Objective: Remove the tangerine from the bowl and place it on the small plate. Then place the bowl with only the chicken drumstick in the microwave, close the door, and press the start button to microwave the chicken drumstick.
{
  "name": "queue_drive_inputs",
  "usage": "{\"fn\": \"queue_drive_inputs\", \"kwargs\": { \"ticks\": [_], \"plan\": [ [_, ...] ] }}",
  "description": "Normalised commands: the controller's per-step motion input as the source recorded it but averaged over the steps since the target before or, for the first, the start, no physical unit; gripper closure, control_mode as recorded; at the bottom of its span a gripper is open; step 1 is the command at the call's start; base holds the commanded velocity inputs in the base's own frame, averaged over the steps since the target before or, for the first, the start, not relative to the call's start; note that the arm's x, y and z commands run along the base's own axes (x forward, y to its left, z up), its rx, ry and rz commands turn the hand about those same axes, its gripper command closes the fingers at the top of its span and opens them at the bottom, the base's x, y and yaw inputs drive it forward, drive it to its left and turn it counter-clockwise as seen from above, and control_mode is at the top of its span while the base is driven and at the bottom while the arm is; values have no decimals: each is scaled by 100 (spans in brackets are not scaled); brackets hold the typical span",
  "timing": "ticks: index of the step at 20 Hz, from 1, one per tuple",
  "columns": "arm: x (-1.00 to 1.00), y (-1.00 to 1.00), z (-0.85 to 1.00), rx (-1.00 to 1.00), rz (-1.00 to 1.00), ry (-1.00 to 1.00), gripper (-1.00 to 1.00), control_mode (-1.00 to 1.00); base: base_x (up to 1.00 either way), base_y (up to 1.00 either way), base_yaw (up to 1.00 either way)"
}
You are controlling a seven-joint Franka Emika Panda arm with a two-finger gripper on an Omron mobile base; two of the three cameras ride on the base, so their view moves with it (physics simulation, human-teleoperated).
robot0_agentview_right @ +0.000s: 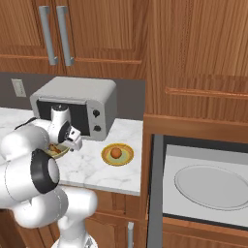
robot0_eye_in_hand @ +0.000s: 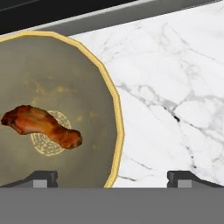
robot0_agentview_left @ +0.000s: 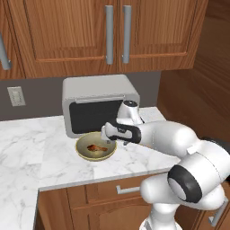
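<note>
The arm covers most of the bowl [robot0_agentview_right: 57,151] in the right base view; the hand view's 9 o'clock edge crops it.

The bench [robot0_agentview_left: 31,139] looks like polished white marble with grey veins. The cabinets [robot0_agentview_left: 67,31] are warm brown wood with a soft sheen, their bar handles [robot0_agentview_left: 109,33] brushed grey metal. The countertop oven [robot0_agentview_left: 99,92] has a matt silver shell and dark glass front. The bowl [robot0_eye_in_hand: 65,78] is matt olive, speckled like glazed ceramic; the chicken drumstick [robot0_eye_in_hand: 41,124] glistens, rough-skinned. The tangerine [robot0_agentview_right: 116,153] looks smooth.
</note>
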Motion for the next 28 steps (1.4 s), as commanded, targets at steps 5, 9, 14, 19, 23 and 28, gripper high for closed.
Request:
{"fn": "queue_drive_inputs", "kwargs": {
  "ticks": [5,9,14,19,23,28],
  "plan": [
    [10,34,-38,0,1,0,-100,-100,0,0,0],
    [6,2,-26,0,0,0,-100,-100,0,0,0],
    [0,0,-5,1,0,-7,-100,-100,0,0,0],
    [0,0,-7,0,0,-5,100,-100,0,0,0],
    [0,6,-2,0,0,-3,100,-100,0,0,0],
    [0,0,-2,0,0,-4,100,-100,0,0,0]
  ]
}}
